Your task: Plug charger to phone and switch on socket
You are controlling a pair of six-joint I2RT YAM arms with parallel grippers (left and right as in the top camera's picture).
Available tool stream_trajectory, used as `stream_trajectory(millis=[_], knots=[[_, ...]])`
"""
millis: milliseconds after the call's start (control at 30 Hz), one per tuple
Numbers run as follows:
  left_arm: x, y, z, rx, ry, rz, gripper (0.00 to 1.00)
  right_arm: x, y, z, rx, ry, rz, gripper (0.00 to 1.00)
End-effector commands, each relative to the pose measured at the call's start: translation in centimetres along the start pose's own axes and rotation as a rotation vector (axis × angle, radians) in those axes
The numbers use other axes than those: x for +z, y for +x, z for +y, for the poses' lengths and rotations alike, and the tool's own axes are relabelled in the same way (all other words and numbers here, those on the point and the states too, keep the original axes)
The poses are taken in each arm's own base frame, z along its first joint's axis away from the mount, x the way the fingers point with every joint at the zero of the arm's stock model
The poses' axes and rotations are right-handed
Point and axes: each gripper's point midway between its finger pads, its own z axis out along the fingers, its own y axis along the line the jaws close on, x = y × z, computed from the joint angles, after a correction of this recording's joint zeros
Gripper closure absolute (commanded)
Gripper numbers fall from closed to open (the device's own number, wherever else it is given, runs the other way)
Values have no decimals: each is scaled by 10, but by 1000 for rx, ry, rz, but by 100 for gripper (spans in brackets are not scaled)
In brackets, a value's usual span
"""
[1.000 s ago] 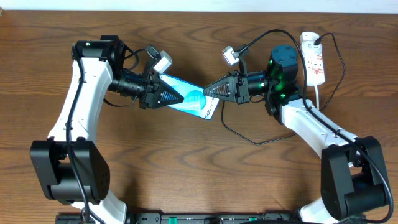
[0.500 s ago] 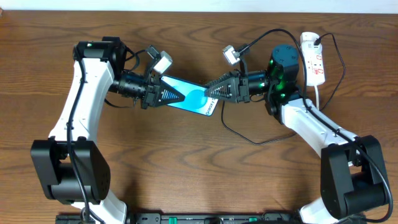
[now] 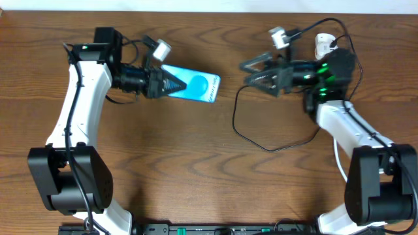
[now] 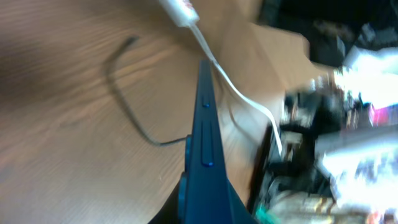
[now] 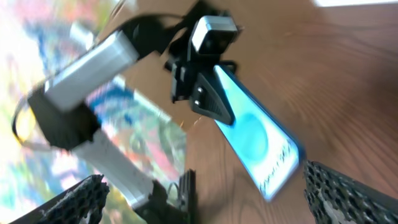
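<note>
My left gripper (image 3: 171, 84) is shut on the left end of the phone (image 3: 194, 85), a cyan-screened slab held above the table. In the left wrist view the phone (image 4: 206, 130) shows edge-on, running away from the left gripper (image 4: 205, 208). My right gripper (image 3: 251, 73) stands open and empty, well right of the phone. The right wrist view shows the phone (image 5: 256, 142) ahead of the right gripper (image 5: 214, 198), with wide-spread fingers (image 5: 348, 193). The charger (image 3: 261, 145) loops loose on the table, its tip (image 4: 130, 41) apart from the phone. The socket (image 3: 322, 44) is half hidden behind the right arm.
The socket's white cord (image 4: 242, 99) trails across the wood in the left wrist view. The table's far edge (image 3: 209, 9) runs along the top of the overhead view. The arm bases stand at the near left and near right corners.
The arms have drawn apart. The left gripper carried the phone left and toward the far edge. The right gripper opened, let go of the phone's right end and pulled back right.
</note>
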Motion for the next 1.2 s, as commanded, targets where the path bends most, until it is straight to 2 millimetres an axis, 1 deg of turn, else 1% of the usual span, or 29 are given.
stream_trajectory(millis=[0,67,133,267,300,333,433,500,533,600,633,700,800,900,1000,1067,1100,1167], knots=[[-5,0,13,-485,-84,-11,93,-21,-12,-10,63,47,-53,1],[-5,1,12,-540,-84,-6,93,-29,-10,-19,99,67,-66,1],[-5,5,10,-571,-83,5,93,-33,-8,-28,136,86,-77,1],[-4,24,14,-631,-160,71,93,-36,4,-61,259,182,-124,1],[-1,33,13,-605,-184,112,93,-36,14,-76,292,244,-133,1],[2,38,7,-559,-175,145,93,-37,21,-86,320,290,-135,1],[8,46,-8,-429,-148,211,93,-35,42,-104,364,383,-110,1],[12,43,-18,-356,-117,222,93,-31,52,-108,374,411,-83,1],[14,36,-27,-330,-71,204,93,-29,57,-109,380,421,-71,1],[14,20,-49,-213,57,144,93,-26,66,-110,390,432,-46,1],[13,16,-55,-166,84,128,93,-26,69,-111,400,441,-40,1],[12,14,-57,-97,90,120,93,-28,74,-112,412,455,-28,1],[11,21,-60,-25,95,143,93,-32,81,-112,406,496,-7,1],[11,25,-56,-31,71,163,93,-38,90,-115,394,572,18,1],[10,27,-56,-41,71,167,93,-43,97,-112,387,619,43,1],[10,29,-49,-32,31,186,92,-45,99,-110,384,635,55,1],[9,32,-44,-60,-1,205,93,-46,101,-109,383,642,61,1],[7,38,-36,-173,-61,230,93,-48,103,-107,379,657,73,1]])
